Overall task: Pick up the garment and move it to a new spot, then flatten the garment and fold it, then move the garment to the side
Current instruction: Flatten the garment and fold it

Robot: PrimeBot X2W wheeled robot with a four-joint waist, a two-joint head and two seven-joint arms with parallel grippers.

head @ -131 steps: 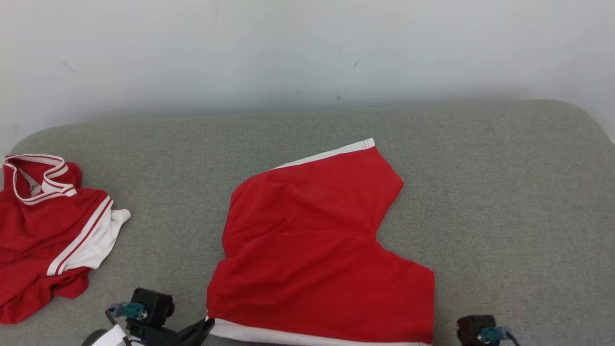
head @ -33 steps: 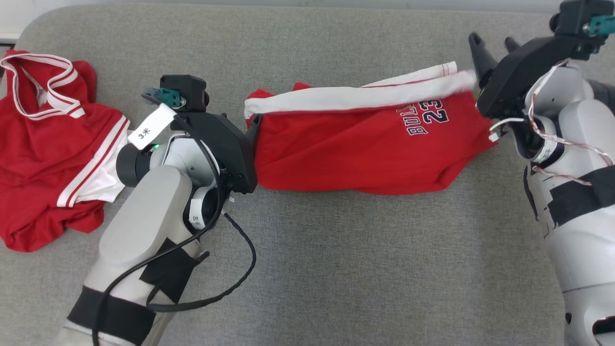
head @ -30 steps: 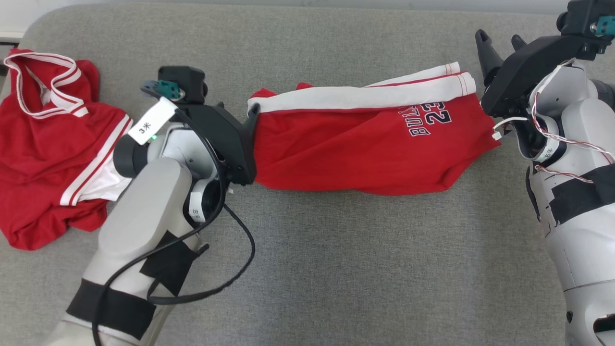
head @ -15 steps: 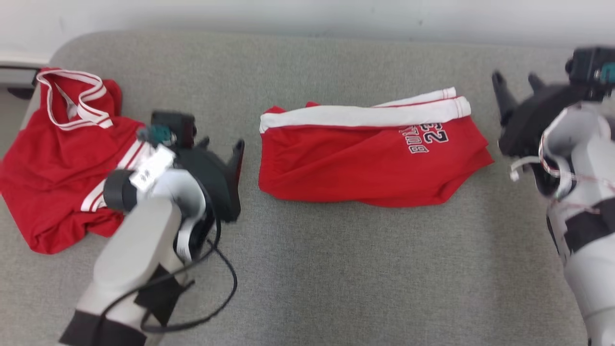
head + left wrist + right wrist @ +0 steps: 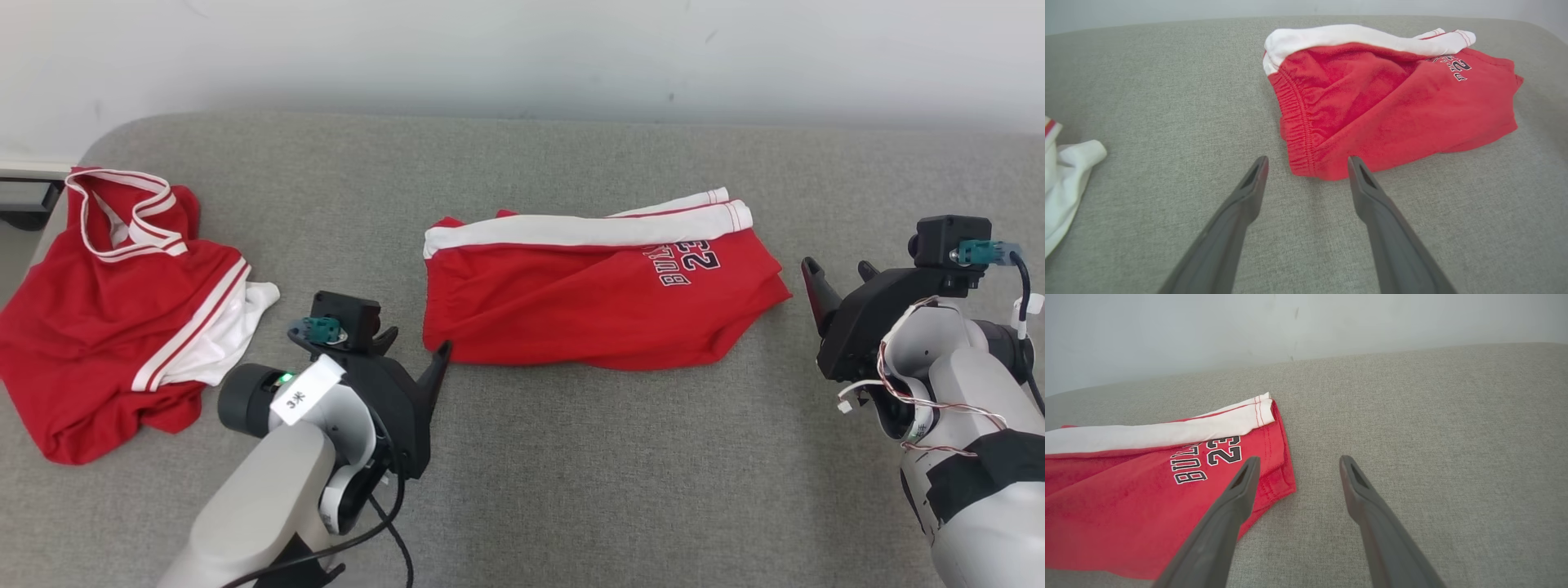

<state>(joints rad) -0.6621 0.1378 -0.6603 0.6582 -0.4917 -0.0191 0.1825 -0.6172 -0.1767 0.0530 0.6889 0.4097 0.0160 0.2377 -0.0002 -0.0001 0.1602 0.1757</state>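
Shorts: your folded red shorts [image 5: 588,302] lie flat in the middle of the grey padded surface [image 5: 571,490], with nothing holding them.
Left claw: your left claw [image 5: 416,343] is spread wide and empty, its tips just beside the shorts' near left corner.
Right claw: your right claw [image 5: 835,265] is also spread wide and empty. It sits off the shorts' right end, with bare grey between them.
Count: you have two red garments, the shorts and a crumpled jersey [image 5: 114,327] far left, and two claws.
Axis: the shorts' long axis runs left to right. The elastic waistband faces your left claw and the printed leg hems face your right. The white stripe runs along the far edge.
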